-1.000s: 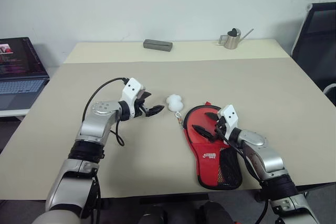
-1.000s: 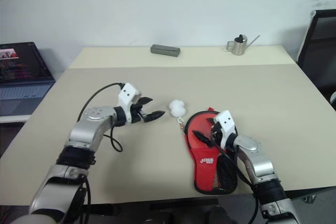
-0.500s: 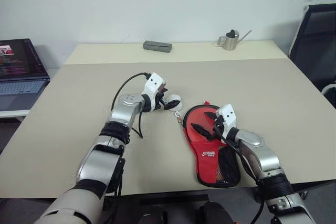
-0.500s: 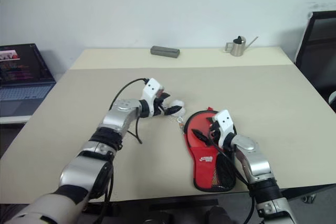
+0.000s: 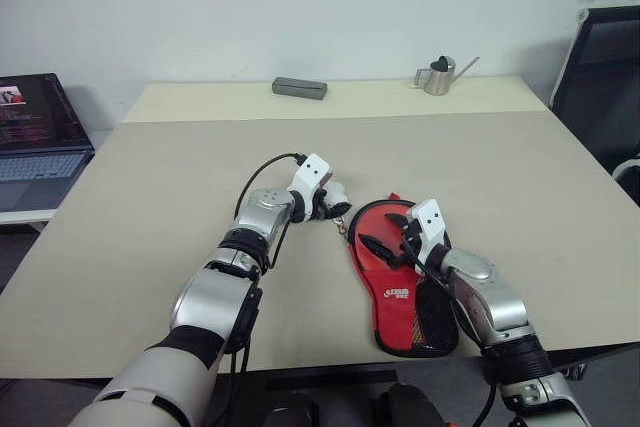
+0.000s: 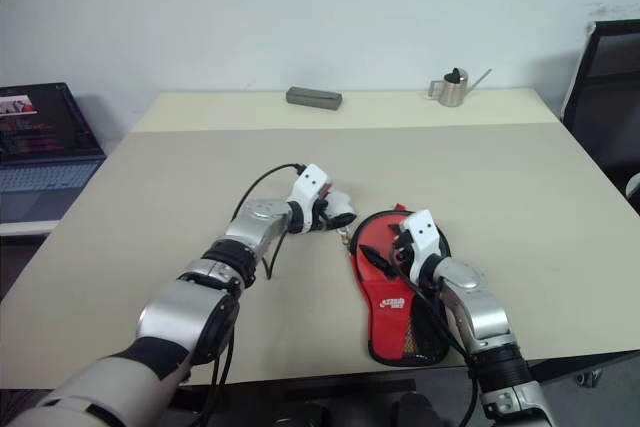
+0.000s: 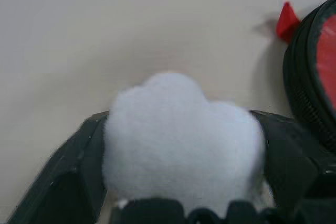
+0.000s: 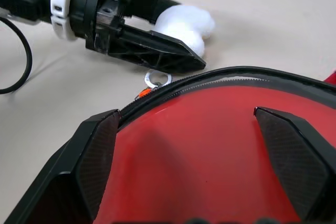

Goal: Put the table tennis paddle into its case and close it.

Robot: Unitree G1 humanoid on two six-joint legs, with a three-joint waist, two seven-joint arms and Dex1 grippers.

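The case (image 5: 398,292) lies flat on the table near its front edge, black fabric and mesh with a red panel and a small white logo. Its white fluffy pom-pom (image 5: 337,194) rests on the table just past the case's round end, joined by a small metal ring (image 8: 156,80) at the zipper. My left gripper (image 5: 338,205) is around the pom-pom (image 7: 178,145), with both fingers pressed against its sides. My right gripper (image 5: 378,230) hovers open over the red panel (image 8: 199,145), fingers spread wide. The paddle is hidden.
A grey box (image 5: 300,87) and a small metal watering can (image 5: 437,75) stand at the table's far edge. An open laptop (image 5: 35,137) sits on a side surface to the left. A black chair (image 5: 600,67) stands at the right.
My left gripper travelled right across the table to the pom-pom and its fingers closed in on it. The right gripper and the case stayed where they were.
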